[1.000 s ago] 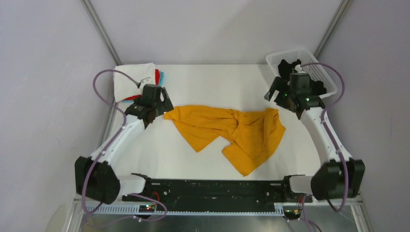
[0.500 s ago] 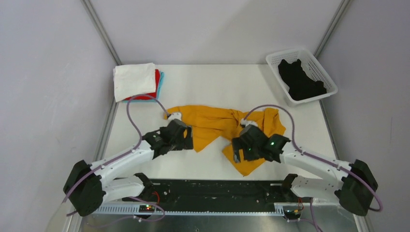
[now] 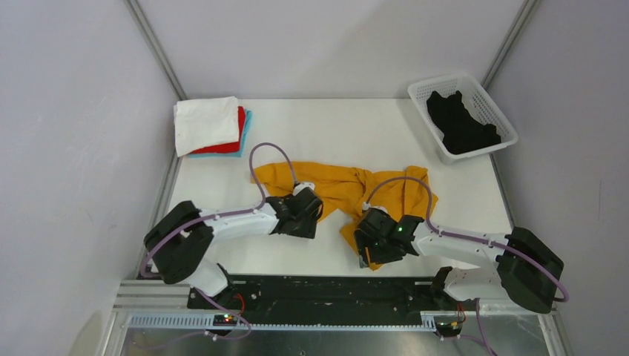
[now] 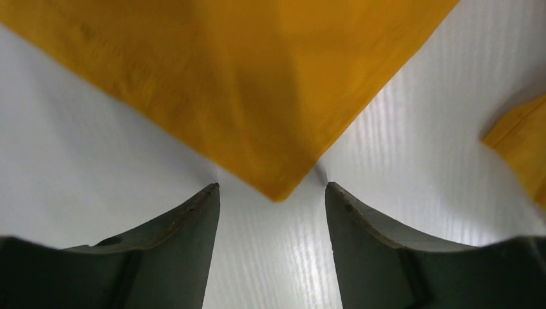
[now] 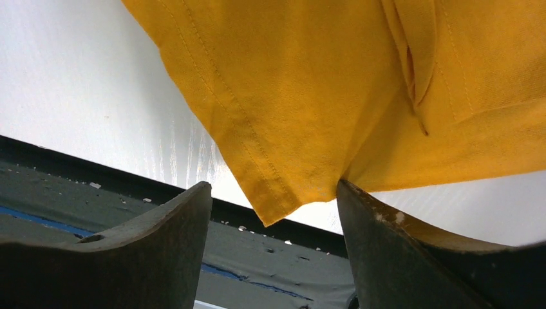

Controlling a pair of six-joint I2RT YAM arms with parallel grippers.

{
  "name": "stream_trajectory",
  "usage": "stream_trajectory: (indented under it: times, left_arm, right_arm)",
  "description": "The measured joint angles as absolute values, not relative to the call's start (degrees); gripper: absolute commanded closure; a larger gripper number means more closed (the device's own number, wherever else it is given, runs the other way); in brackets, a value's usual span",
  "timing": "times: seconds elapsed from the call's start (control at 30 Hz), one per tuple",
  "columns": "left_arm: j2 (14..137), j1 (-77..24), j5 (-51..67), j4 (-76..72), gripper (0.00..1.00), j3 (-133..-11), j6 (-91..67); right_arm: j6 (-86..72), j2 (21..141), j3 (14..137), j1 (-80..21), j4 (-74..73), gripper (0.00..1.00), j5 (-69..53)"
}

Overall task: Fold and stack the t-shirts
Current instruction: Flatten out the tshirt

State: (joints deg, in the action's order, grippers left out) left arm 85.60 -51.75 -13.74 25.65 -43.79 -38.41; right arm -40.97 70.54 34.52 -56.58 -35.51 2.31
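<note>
A crumpled mustard-yellow t-shirt [image 3: 348,189] lies across the middle of the table. My left gripper [image 3: 304,220] is open and low at the shirt's near-left corner; in the left wrist view that corner [image 4: 277,183] points down between my spread fingers without touching them. My right gripper [image 3: 371,252] is open at the shirt's near-right corner; in the right wrist view that corner [image 5: 273,206] hangs between the fingers, the cloth against the right finger. A black t-shirt [image 3: 460,122] lies in the basket. Folded white [image 3: 205,122], red [image 3: 239,132] and light-blue [image 3: 245,141] t-shirts are stacked at the back left.
A white lattice basket [image 3: 491,100] stands at the back right corner. The table's near edge and the black base rail [image 3: 326,285] lie just under my right gripper; they show dark in the right wrist view [image 5: 270,264]. Grey walls and frame posts close in both sides.
Both arms swung down from the back of the table to the shirt's near edge. The left gripper slid right to the near-left corner; the right moved a long way to the near-right corner.
</note>
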Motion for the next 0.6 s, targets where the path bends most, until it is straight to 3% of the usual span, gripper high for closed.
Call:
stream_trajectory:
  times: [0.1,0.17,0.27,0.3,0.4,0.6]
  left_arm:
    - [88.3,-51.7,-13.9,24.5,0.43,-46.1,-38.0]
    - [89.6,-51.7,-14.0,24.0,0.57,-47.2,-37.9]
    - [91.0,-51.7,-14.5,23.0,0.93,-48.2,-37.4]
    - [91.4,-51.7,-14.6,22.7,0.96,-48.5,-37.4]
    - [92.4,-51.6,-14.7,21.6,1.0,-49.2,-37.6]
    - [90.9,-51.0,-16.3,18.9,1.0,-47.1,-39.8]
  right_arm:
    - [-41.5,71.0,34.7,-56.6,-35.5,0.26,2.5]
    - [-41.7,71.3,34.9,-56.6,-35.6,0.29,2.6]
    - [-41.9,71.7,35.0,-56.5,-35.9,0.34,3.0]
    - [-42.0,71.7,35.0,-56.4,-35.9,0.34,3.2]
    - [-42.3,71.8,35.0,-56.2,-36.2,0.41,3.8]
    - [-44.0,72.9,34.9,-55.5,-37.0,0.84,6.3]
